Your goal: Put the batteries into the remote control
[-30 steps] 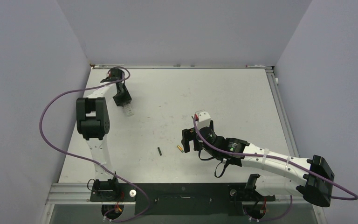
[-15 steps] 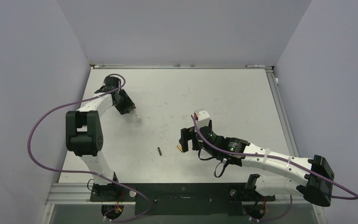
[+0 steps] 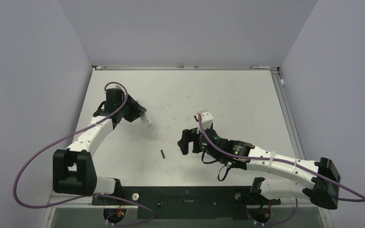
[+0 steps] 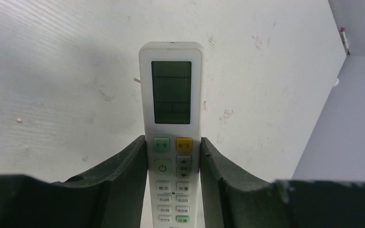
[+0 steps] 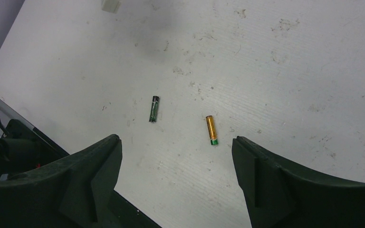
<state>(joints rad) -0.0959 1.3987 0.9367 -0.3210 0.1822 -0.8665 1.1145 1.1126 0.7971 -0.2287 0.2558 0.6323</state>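
The copper-gold battery (image 5: 211,130) lies just ahead of the wide right fingers (image 5: 95,166), long axis across their closing line; the left fingers (image 4: 123,175) grip the remote control (image 4: 171,95).

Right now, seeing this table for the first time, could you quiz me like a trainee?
1. True or false: the remote lies flat on the table.
2. How many batteries lie on the table? A one, B two, C four.
3. Fill in: the right gripper, above the gold battery, has its jaws ___.

Key: 1 false, the left gripper holds it off the table. 2 B. 3 open.
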